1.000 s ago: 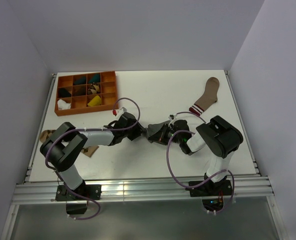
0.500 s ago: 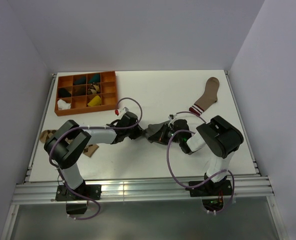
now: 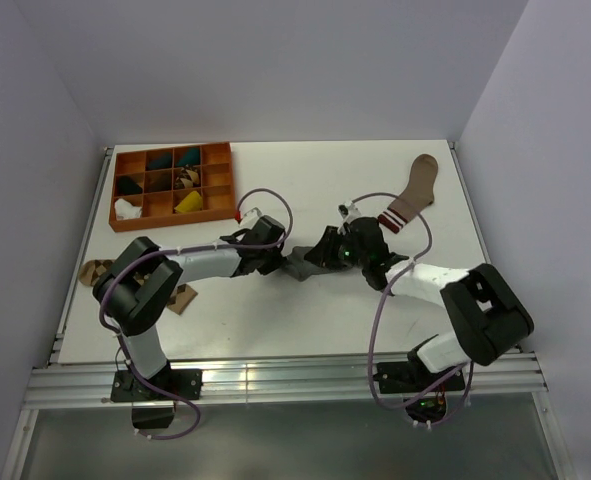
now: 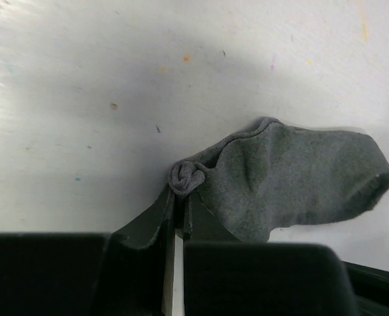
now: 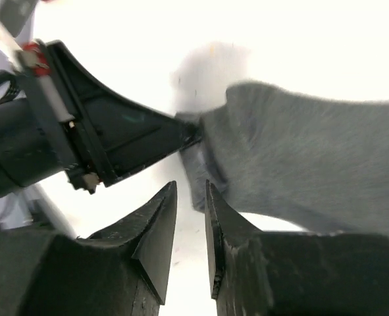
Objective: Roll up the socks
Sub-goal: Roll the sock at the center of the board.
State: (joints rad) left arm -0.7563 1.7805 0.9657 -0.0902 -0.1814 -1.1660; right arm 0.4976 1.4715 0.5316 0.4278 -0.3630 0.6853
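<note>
Pinching the bunched end of the grey sock [image 4: 293, 178], the left gripper [image 4: 180, 205] has its jaws clenched on the fabric. The sock lies on the white table [image 3: 315, 180], between the two grippers. The right gripper [image 5: 191, 197] is just beside it, jaws slightly parted, grasping nothing.

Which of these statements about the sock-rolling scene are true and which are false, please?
1. The left gripper pinches the grey sock by its bunched edge. True.
2. The grey sock is fully rolled. False: only that edge is bunched, and the rest lies flat on the table.
3. The striped-cuff brown sock lies far right, away from both grippers. True.
4. The right gripper clamps the grey sock. False: the right gripper's jaws stand slightly apart, holding nothing.
</note>
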